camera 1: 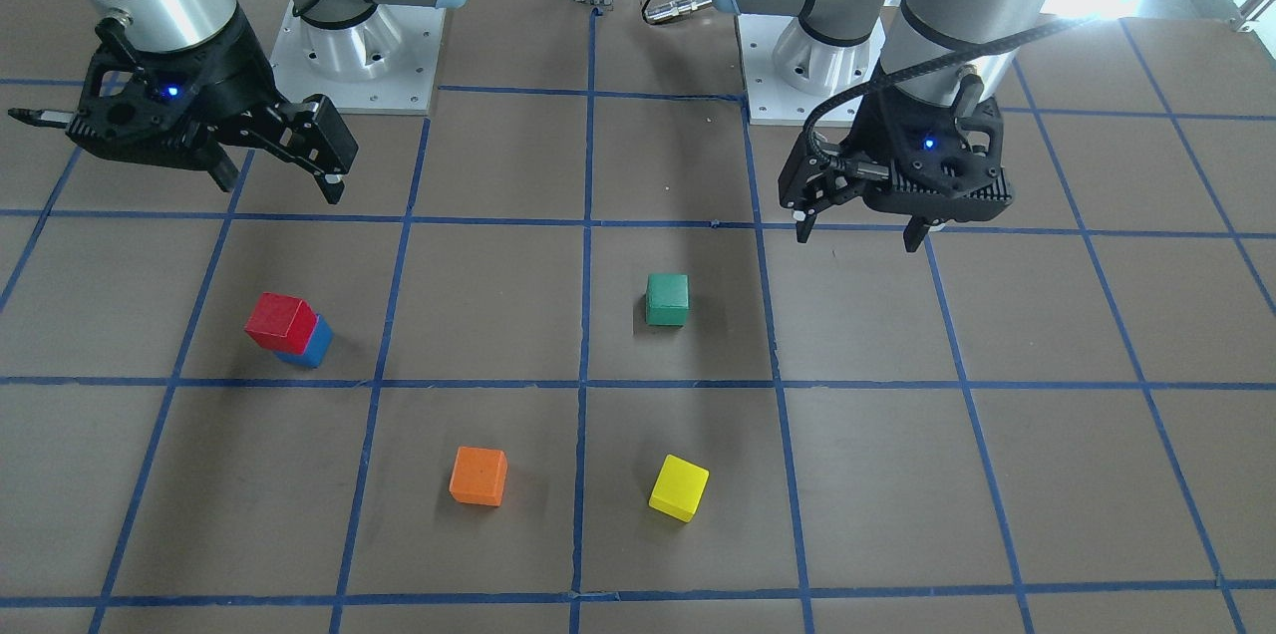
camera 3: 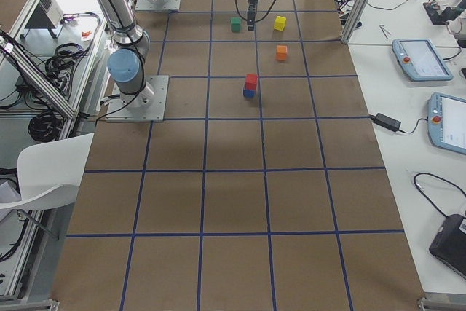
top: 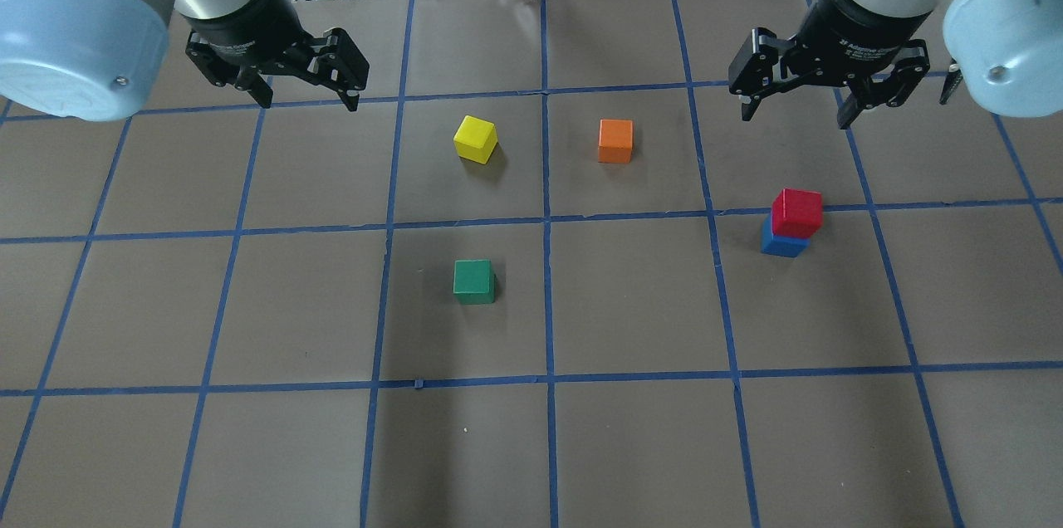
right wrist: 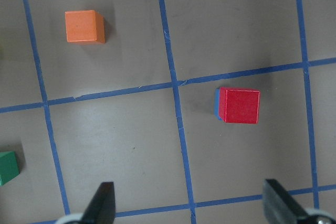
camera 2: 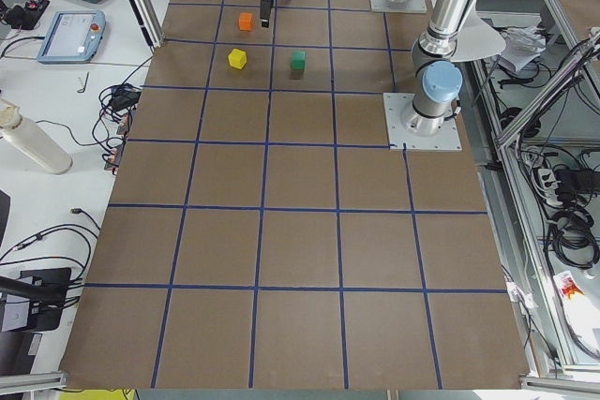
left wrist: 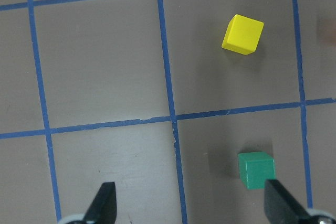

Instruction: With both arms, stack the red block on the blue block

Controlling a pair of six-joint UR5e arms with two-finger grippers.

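The one thing that carries another here is the blue block [top: 779, 245]. The red block [top: 797, 212] rests on its top face. The red block seems to be shifted a little off square, since the right wrist view shows a thin strip of blue along one side only.

There are five cubes on the table [top: 631, 445], one of each colour: red, blue, green, yellow and orange. There are also two arms, each with one gripper.

Taking the green block [top: 473, 280] as the mark, the red-on-blue stack stands well apart from it. The stack is on the robot's right, slightly farther from the robot, and in another taped square. The yellow block [top: 475, 138] lies beyond the green block, almost straight ahead of it, and is turned at an angle to the tape lines. The orange block [top: 615, 140] lies beyond the green block and to its right, square to the lines.

The left gripper [top: 311, 101] hangs above the table beyond the green block and to its left. Its fingers are spread wide, and only table shows between them. The right gripper [top: 796, 118] hangs far to the right of the green block, past the stack. Its fingers are likewise spread wide and touch no cube.
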